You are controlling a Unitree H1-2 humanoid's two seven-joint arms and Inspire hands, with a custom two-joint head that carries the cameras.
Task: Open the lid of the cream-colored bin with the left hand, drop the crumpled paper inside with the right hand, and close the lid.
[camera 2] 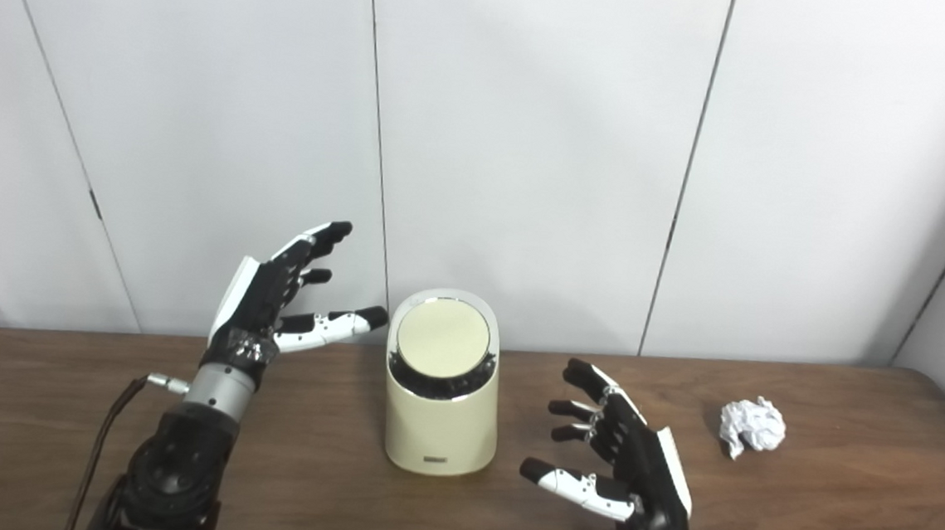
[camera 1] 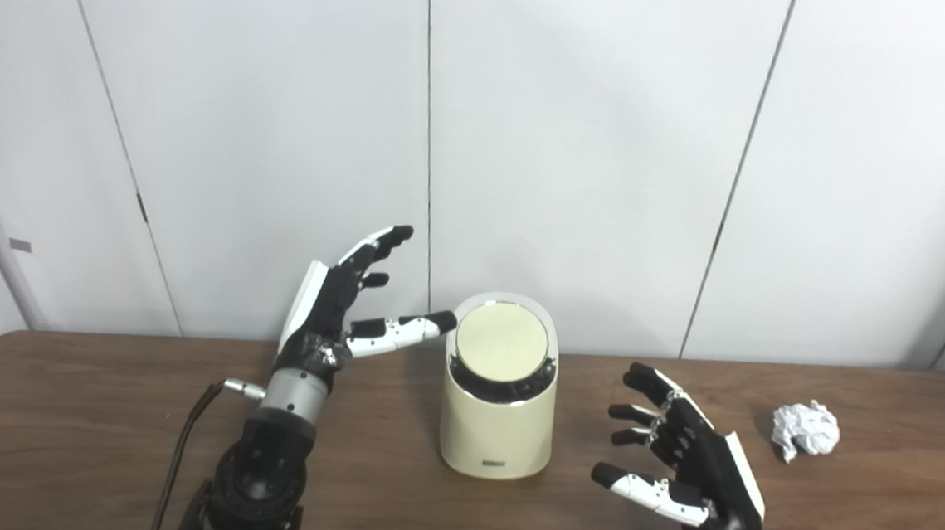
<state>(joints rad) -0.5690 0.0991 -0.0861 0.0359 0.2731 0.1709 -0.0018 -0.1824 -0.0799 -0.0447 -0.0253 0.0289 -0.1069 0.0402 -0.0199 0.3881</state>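
The bin point(camera 1: 498, 416) stands upright on the table point(camera 1: 96, 413), near its back edge and about midway along it, with a small label low on its front. Its lid point(camera 1: 503, 341), a round cream disc set in a dark ring, is shut and slants toward the camera.

The left hand point(camera 1: 335, 305) is raised just left of the bin, level with the lid, palm turned toward it. Its fingers point(camera 1: 374, 250) are spread and point up and to the right; the thumb point(camera 1: 401, 331) reaches out sideways, its dark tip right at the lid's left rim. In the left eye view the tip seems to meet the rim, while the right eye view shows a thin gap, so contact cannot be told for sure. The hand holds nothing. A dark cable point(camera 1: 181, 444) runs from its wrist down to the bottom edge, left of the bin.

The right hand point(camera 1: 687, 463) hovers low over the table, to the right of the bin and a little nearer the camera, palm facing the bin. Its fingers point(camera 1: 647, 385) are apart and slightly curled, thumb point(camera 1: 644, 489) stretched out lowest — empty as well, and clear of the bin's side.

The paper point(camera 1: 804, 429), a crumpled white ball, lies on the table well to the right of the bin — beyond the right hand and not touched by it.

Behind the bin rises a wall point(camera 1: 581, 140) of pale panels with dark seams.
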